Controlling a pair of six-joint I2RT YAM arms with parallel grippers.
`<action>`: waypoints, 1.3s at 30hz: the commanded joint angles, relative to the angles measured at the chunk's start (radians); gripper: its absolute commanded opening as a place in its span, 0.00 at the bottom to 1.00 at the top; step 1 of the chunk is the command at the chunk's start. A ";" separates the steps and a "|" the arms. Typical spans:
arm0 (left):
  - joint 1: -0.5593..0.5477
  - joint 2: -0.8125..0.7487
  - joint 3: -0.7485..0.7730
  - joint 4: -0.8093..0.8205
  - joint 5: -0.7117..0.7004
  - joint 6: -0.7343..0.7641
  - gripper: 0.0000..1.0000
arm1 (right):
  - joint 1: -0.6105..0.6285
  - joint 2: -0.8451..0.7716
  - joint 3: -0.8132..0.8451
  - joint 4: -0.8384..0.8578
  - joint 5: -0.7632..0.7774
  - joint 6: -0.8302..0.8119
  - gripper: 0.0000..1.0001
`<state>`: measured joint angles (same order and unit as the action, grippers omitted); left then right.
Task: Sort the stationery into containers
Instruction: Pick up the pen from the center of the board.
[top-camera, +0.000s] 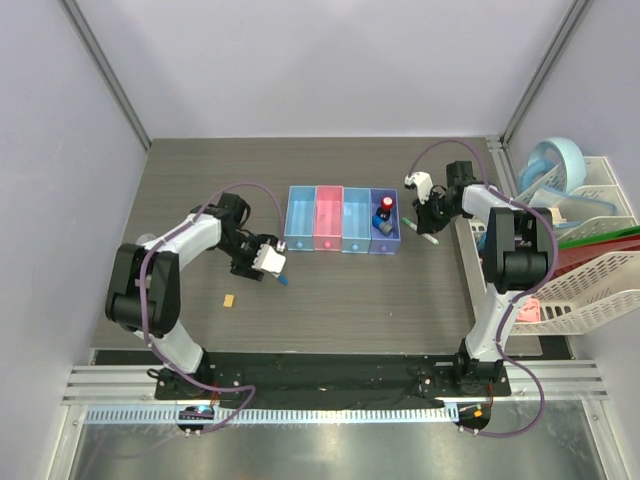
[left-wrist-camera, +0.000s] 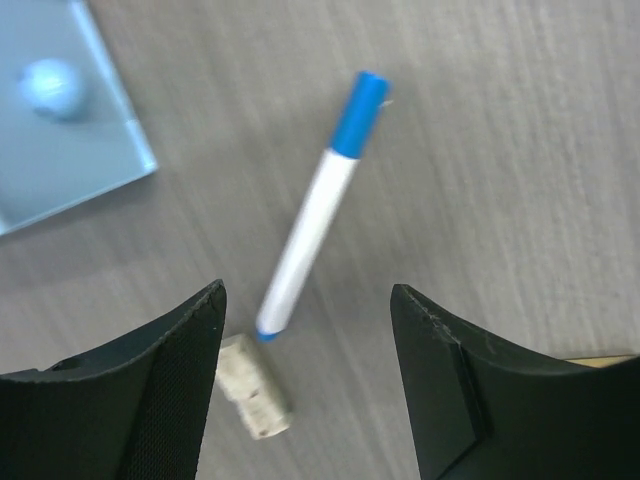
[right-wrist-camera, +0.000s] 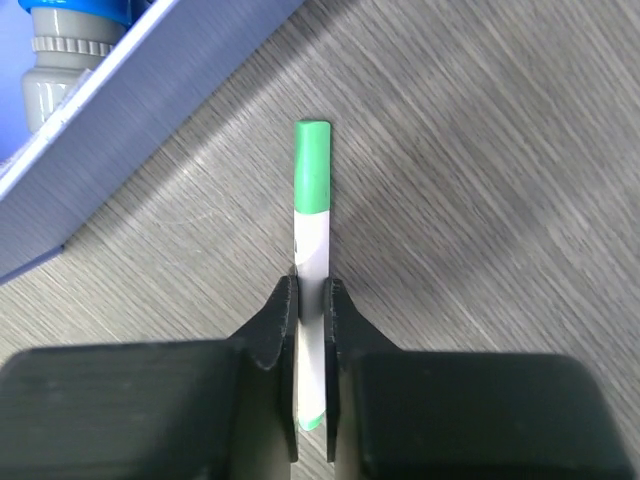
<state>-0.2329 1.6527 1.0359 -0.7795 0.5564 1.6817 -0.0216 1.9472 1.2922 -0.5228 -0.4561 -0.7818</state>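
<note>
Our right gripper (right-wrist-camera: 312, 300) is pinched shut on one white pen with a green cap (right-wrist-camera: 312, 200), gripping it low on the barrel with the cap pointing away from the fingers. We cannot tell whether this pen is touching the desk (top-camera: 350, 310). It sits just beside the right side of the darker blue bin (right-wrist-camera: 120, 140).

Our left gripper (left-wrist-camera: 305, 295) stands wide open and holds nothing. It hovers over the second white pen, the one with a blue cap (left-wrist-camera: 315, 215), which lies flat on the desk near the left end of the bins. A small white stub (left-wrist-camera: 255, 400) lies beside that pen's tip.

We count one row of four bins (top-camera: 328, 220) at the middle of the desk: light blue, pink, light blue, darker blue. One red-capped bottle (top-camera: 386, 206) stands in the darker blue one. One tan block (top-camera: 231, 299) lies toward the desk's near left corner.
</note>
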 joint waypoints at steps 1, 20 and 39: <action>-0.026 0.032 0.038 -0.106 -0.024 0.041 0.67 | 0.005 0.025 -0.027 -0.091 0.013 0.015 0.03; -0.078 0.160 0.033 -0.040 -0.108 -0.023 0.30 | 0.005 -0.178 0.056 -0.144 -0.059 0.059 0.01; -0.125 0.006 0.214 -0.230 0.088 -0.298 0.00 | 0.074 -0.452 0.032 0.127 -0.188 0.565 0.01</action>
<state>-0.3534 1.7626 1.1503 -0.9363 0.4908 1.4895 0.0063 1.5394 1.3617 -0.5652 -0.5911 -0.4259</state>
